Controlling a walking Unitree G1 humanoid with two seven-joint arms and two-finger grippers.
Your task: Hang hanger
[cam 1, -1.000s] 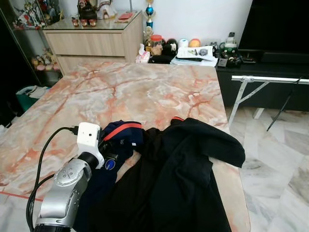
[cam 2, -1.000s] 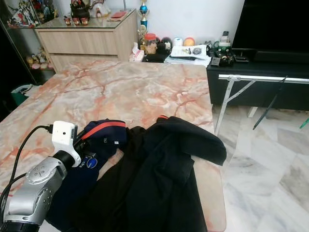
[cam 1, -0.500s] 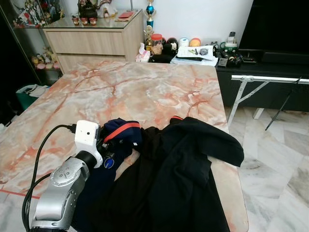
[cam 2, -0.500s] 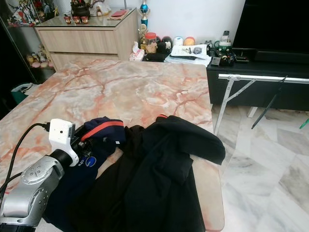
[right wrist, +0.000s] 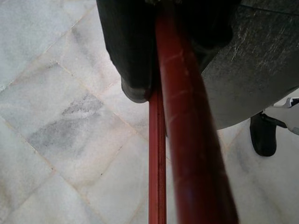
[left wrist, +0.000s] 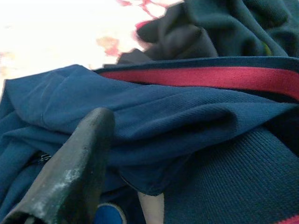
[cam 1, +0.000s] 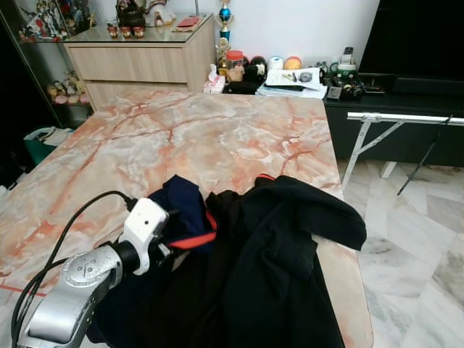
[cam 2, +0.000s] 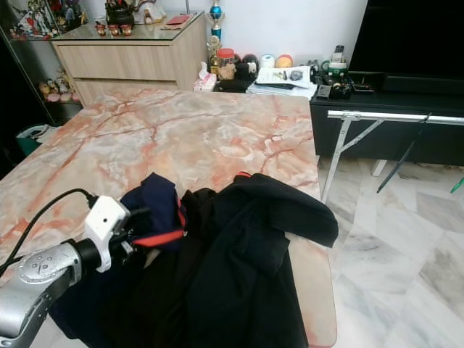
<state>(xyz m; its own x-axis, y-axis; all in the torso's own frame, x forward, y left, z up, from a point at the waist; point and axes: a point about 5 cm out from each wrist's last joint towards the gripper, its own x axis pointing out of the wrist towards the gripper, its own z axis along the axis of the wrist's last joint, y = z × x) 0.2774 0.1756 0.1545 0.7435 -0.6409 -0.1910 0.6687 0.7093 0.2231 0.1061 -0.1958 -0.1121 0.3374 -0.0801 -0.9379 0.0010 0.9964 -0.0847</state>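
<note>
Left gripper (cam 1: 172, 243): at the near left of the marble table (cam 1: 181, 138), its black finger (left wrist: 70, 172) against the navy garment with a red band (cam 1: 185, 210); whether its fingers are spread or pinching the cloth I cannot tell
Black garment (cam 1: 275, 246): heaped just right of the navy one, draped over the table's near edge
Right gripper (right wrist: 161, 70): fingers pressed on a red hanger (right wrist: 187, 140), held above the marble floor (right wrist: 70, 140)

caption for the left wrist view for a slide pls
Left gripper finger over the folds of a navy shirt with red trim.
</note>
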